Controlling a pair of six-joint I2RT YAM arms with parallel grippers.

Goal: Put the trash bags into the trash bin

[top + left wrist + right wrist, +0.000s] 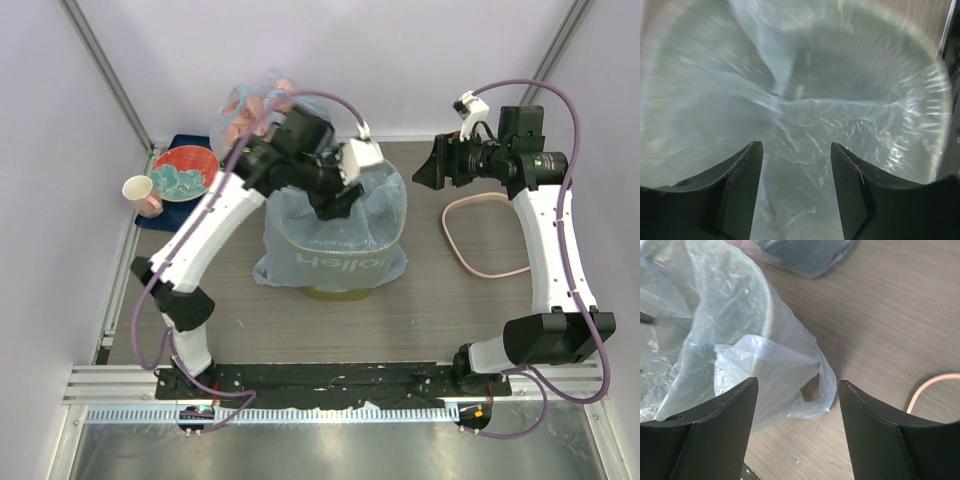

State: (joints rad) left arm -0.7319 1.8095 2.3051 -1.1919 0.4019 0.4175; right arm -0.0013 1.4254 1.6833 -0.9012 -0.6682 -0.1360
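The light-blue trash bag (pixel 335 245) is draped over and into the olive-green trash bin (pixel 340 292), of which only a strip shows below the plastic. My left gripper (pixel 335 205) hangs over the bin's mouth. In the left wrist view that gripper (pixel 796 150) is open, and the crinkled bag (pixel 805 105) lines the hollow below it. My right gripper (pixel 422 172) is right of the bag and apart from it. It is open (pixel 797 385), with a loose flap of the bag (pixel 785 375) hanging down the bin's side beyond its fingers.
A pinkish ring (pixel 455 240) lies on the table to the right of the bin; the right wrist view shows the ring (pixel 932 386) too. At the back left are a knotted blue bag with pink lumps (pixel 250 105), a red plate (pixel 185 172) and a cup (pixel 142 195).
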